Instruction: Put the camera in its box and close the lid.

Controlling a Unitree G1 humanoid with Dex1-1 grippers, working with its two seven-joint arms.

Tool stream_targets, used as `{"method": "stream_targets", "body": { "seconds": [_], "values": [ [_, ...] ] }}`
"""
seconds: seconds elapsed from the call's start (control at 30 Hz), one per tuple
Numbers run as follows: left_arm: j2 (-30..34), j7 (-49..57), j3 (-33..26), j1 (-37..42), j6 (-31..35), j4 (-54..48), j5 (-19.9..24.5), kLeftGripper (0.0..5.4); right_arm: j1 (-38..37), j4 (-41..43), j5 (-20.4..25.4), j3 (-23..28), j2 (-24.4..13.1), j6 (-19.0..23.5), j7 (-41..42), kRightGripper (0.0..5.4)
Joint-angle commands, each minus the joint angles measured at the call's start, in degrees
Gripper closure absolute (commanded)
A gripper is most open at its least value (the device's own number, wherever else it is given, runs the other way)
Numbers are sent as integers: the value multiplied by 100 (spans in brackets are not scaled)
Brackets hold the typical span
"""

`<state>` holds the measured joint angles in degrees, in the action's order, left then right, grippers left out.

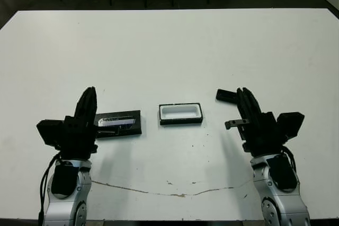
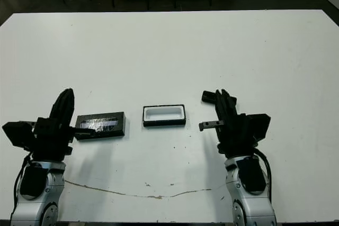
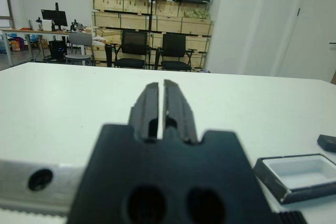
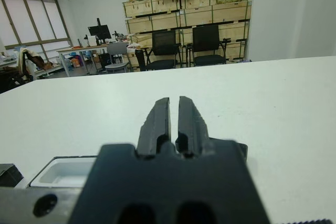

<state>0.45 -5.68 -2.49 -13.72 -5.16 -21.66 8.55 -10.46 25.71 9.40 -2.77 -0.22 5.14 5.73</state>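
Both hands idle, nothing picked up

Left hand (image 1: 89,96) and right hand (image 1: 244,96) pinched together, empty. Lid (image 1: 119,123) just beside left, open box (image 1: 180,114) mid-bench (image 1: 169,46), camera (image 1: 226,96) poking out past the right fingertips.

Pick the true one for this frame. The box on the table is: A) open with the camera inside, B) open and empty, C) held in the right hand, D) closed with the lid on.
B: the box shows a bare white lining, the lid lies flat beside it, and the camera lies on the table by the right hand.
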Motion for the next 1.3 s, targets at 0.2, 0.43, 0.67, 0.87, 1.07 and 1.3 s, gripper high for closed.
{"method": "stream_targets", "body": {
  "seconds": [0.2,0.43,0.67,0.87,1.07,1.3],
  "values": [
    [27,-12,47,-61,177,-38,39,540,-78,-13,-28,26,-97,91,22,538],
    [33,12,86,-120,119,-27,-45,540,56,177,34,284,-636,161,409,538],
    [36,-5,95,-127,60,20,-42,540,969,-71,347,1037,-1713,272,1166,538],
    [4,26,95,-143,129,-8,-7,540,2052,-1263,48,1196,-2944,-105,2125,538],
    [25,12,105,-144,104,29,-35,540,2751,-2075,-122,856,-3805,355,3066,463],
    [34,28,110,-136,83,56,-104,540,3459,-2912,-121,258,-4186,837,4224,341]
  ]
}}
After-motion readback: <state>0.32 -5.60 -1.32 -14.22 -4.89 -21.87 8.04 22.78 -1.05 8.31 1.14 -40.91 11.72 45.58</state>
